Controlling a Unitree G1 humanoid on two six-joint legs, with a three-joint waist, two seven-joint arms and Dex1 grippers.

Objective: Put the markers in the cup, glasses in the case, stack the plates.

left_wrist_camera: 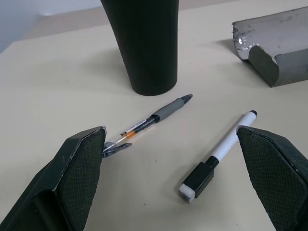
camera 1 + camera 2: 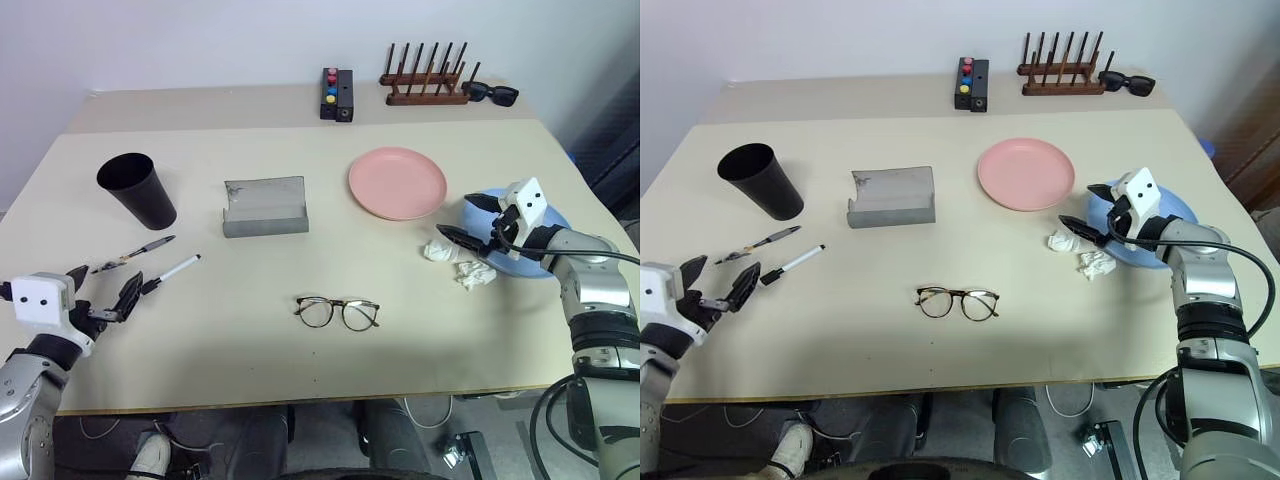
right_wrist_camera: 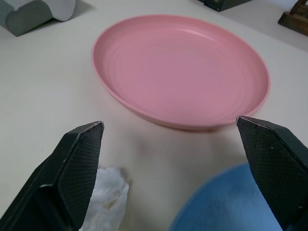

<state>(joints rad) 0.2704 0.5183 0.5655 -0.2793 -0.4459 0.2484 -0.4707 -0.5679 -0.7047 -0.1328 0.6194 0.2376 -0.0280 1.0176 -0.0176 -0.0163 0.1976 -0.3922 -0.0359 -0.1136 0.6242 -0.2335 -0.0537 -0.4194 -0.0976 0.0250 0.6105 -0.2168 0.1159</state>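
The black cup (image 2: pixel 137 188) stands upright at the table's far left. Just in front of it lie the two markers, a dark pen (image 1: pixel 151 119) and a white one with a black cap (image 1: pixel 219 151). My left gripper (image 2: pixel 103 285) hovers open just short of them, holding nothing. The glasses (image 2: pixel 338 312) lie folded near the front middle. Behind them the grey case (image 2: pixel 265 207) looks open. The pink plate (image 2: pixel 397 182) lies right of the case. My right gripper (image 2: pixel 455 215) is open over the near edge of the blue plate (image 3: pixel 226 202), pointing at the pink one.
Crumpled white tissue (image 2: pixel 462 265) lies beside the blue plate, under my right gripper. On the back table stand a black box with coloured buttons (image 2: pixel 337 95), a wooden peg rack (image 2: pixel 427 80) and black sunglasses (image 2: pixel 490 93).
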